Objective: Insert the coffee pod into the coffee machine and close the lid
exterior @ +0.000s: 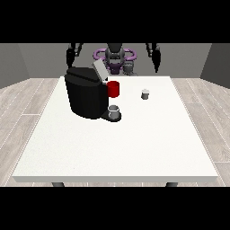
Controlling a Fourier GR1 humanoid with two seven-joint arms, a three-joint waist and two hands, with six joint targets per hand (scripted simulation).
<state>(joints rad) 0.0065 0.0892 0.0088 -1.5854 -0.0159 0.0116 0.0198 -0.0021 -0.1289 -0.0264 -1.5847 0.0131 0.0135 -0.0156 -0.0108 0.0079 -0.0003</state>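
Front view: coffee pod (145,94) is seen upright on the table (134,143), untouched, well apart from both hands and in front of them. Hand at the view's right (156,58) and hand at the view's left (71,55) are hanging down on either side of the robot's waist, nothing held; finger state cannot be told. Coffee machine (86,92) is set with its lid (99,71) tilted up, presumably so the pod can be dropped in. A cup (114,111) sits at the machine's base, red part (113,89) above it. Task judged not started.
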